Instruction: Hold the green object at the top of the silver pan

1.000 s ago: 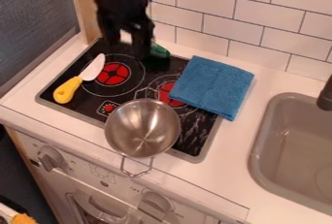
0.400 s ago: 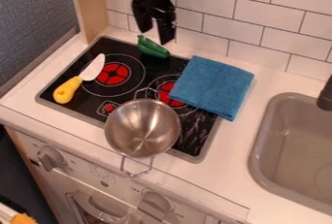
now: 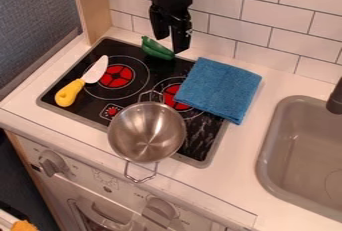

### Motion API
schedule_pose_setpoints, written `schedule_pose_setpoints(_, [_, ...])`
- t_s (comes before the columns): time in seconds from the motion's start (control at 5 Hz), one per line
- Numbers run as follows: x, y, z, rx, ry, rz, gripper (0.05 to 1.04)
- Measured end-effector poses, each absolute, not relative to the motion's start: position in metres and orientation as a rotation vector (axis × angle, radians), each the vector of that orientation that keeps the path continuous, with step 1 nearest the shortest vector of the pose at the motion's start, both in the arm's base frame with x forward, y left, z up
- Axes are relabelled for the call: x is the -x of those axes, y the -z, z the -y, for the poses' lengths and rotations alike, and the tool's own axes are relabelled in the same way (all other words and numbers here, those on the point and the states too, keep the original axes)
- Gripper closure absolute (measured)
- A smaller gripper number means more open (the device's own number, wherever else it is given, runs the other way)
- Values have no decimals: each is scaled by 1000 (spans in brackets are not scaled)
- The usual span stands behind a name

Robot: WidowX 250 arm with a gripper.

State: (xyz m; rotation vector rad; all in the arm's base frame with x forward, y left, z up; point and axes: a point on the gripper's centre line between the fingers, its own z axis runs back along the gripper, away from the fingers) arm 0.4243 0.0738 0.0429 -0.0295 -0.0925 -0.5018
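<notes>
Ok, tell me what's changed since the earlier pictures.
The gripper moved right across the view, first rising, then dipping a little, uncovering the green object. It holds nothing now; no grasp or release is clearly visible. Green object, pan, knife and cloth stayed put.

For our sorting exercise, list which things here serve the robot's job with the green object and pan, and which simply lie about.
Job:
- green object
- silver pan
- claw

Lying about:
- yellow-handled knife
- blue cloth
</notes>
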Motion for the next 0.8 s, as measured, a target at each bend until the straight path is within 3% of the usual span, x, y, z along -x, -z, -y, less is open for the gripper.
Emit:
schedule_pose_setpoints(0.2, [-417,-34,-79,24,500,29,83])
schedule_pose_setpoints(0.8, [-400,-24,-94,13,456,-50,84])
